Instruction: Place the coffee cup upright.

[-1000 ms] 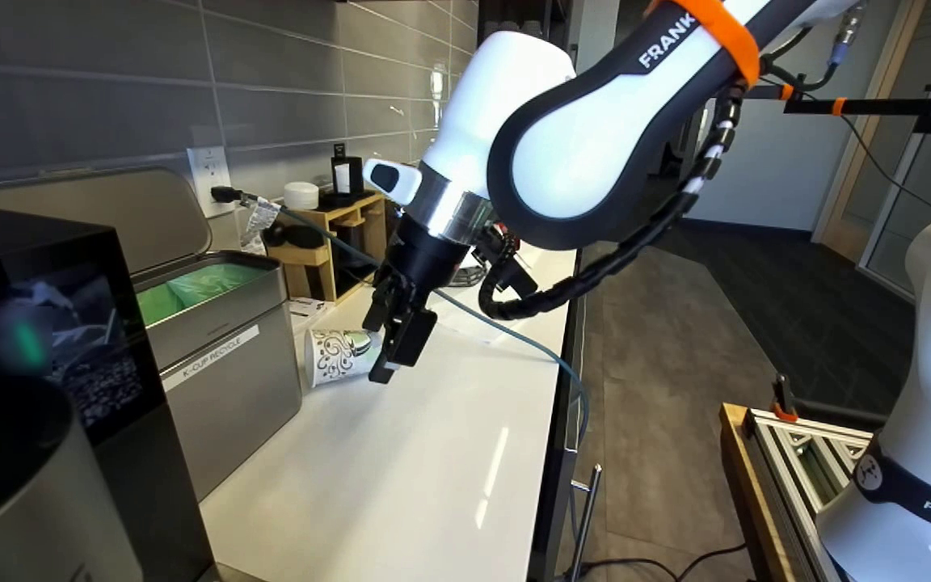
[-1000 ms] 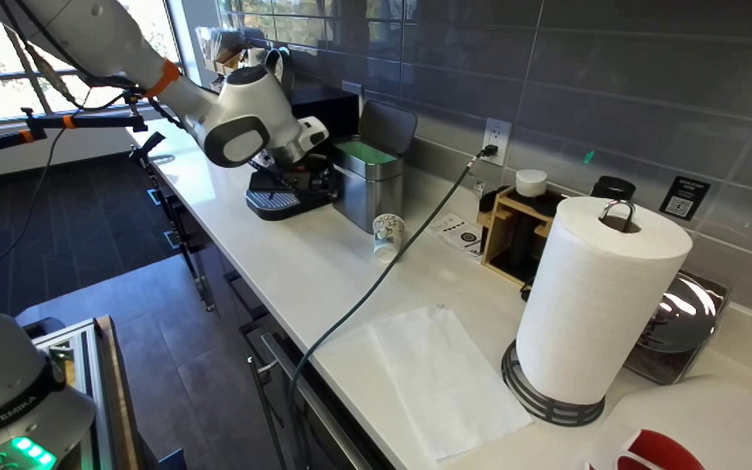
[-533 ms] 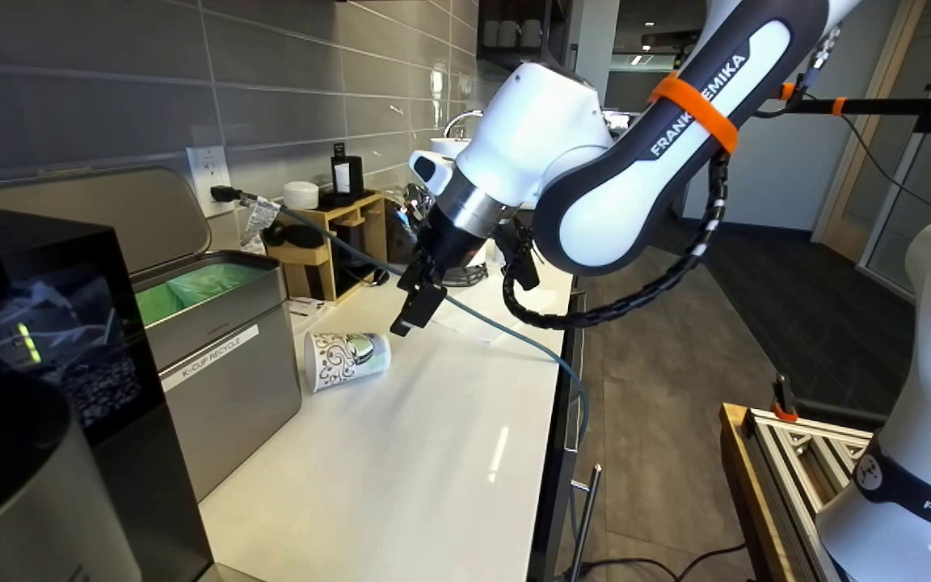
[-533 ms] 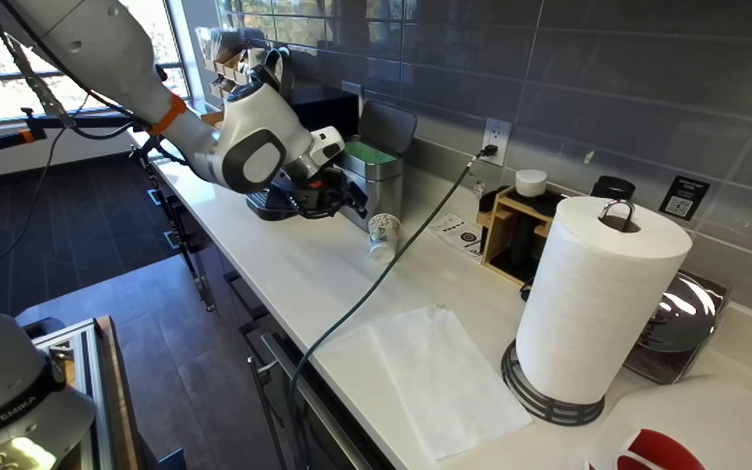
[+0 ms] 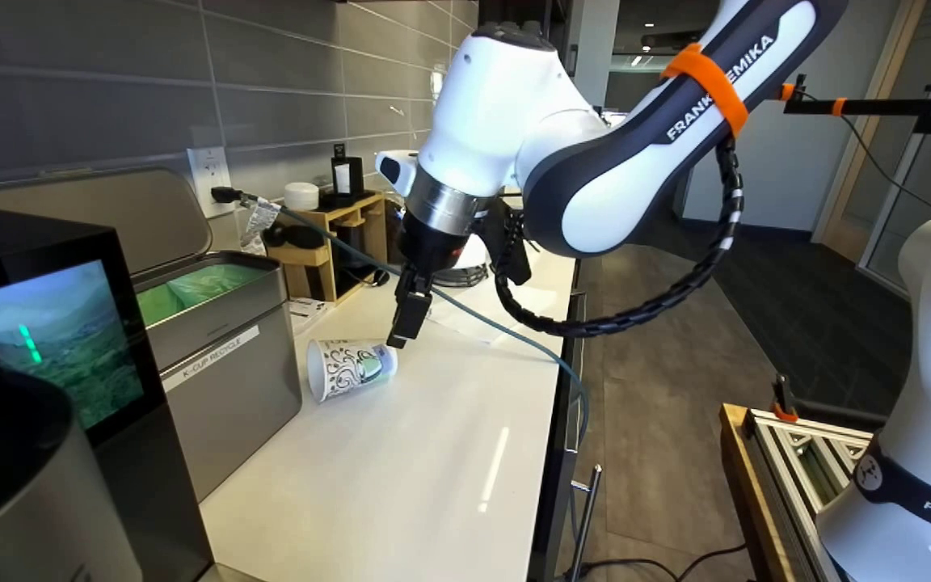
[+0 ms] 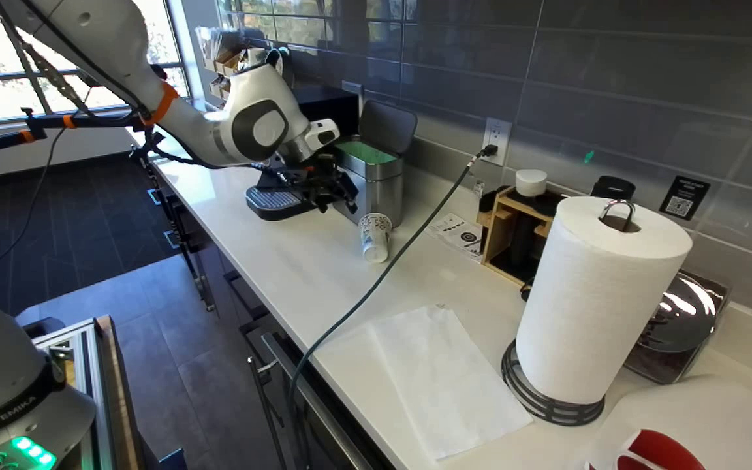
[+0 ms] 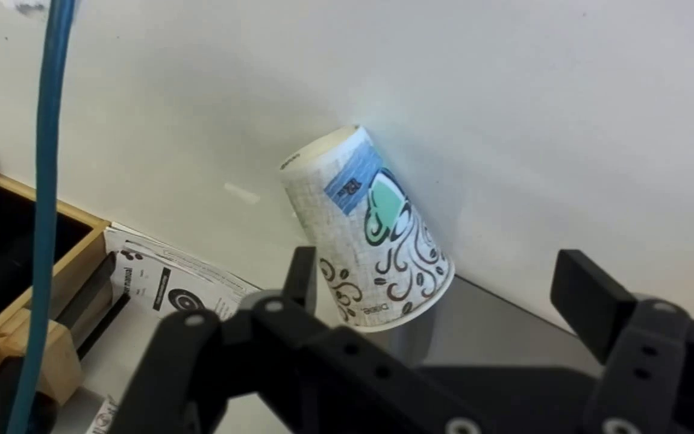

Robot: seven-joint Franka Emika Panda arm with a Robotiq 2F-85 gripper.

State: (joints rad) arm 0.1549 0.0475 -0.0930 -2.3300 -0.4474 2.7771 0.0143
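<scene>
Cup (image 7: 377,238), likely light and crushable, lies sideways on the worktop (image 7: 534,150), base (image 7: 324,148) toward eleven o'clock in wrist view; the spread end effector (image 7: 440,277) should softly pinch that probably stiffer end.

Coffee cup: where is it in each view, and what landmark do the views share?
In an exterior view: coffee cup on its side, left of centre, below the blue cable.
In an exterior view: coffee cup at centre, just left of the blue cable.
In the wrist view: coffee cup near centre, right of the blue cable.
Shared landmark: the blue cable.
</scene>
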